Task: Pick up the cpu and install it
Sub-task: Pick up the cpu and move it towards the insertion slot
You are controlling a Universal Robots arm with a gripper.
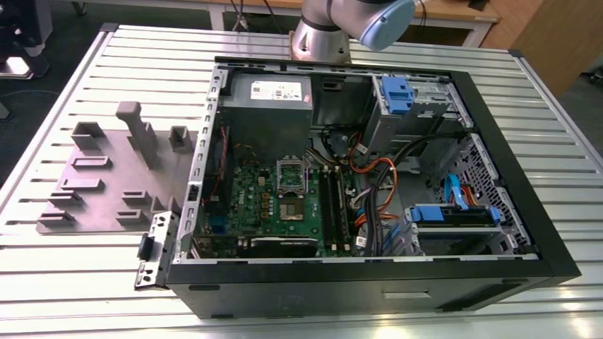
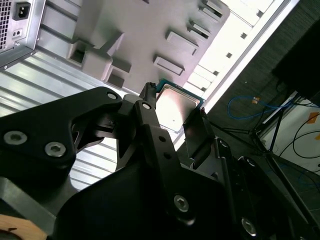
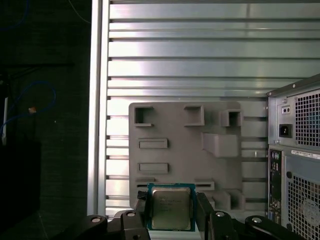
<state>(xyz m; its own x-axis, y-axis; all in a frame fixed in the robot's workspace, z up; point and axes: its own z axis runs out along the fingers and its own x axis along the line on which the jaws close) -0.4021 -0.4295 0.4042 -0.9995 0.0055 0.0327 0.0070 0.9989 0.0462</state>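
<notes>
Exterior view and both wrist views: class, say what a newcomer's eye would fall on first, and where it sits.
In both wrist views the cpu stands out, gripped between the fingers of the black claw, with the grey plate behind it. In the exterior view the open case draws the eye, its green board inside, and the plate lies at the exterior view's left of it.

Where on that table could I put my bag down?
Bare table slats run between the fixture plate and the table's lower edge in the exterior view, and along the exterior view's right of the computer case. Inside it, cables and the motherboard crowd everything.
</notes>
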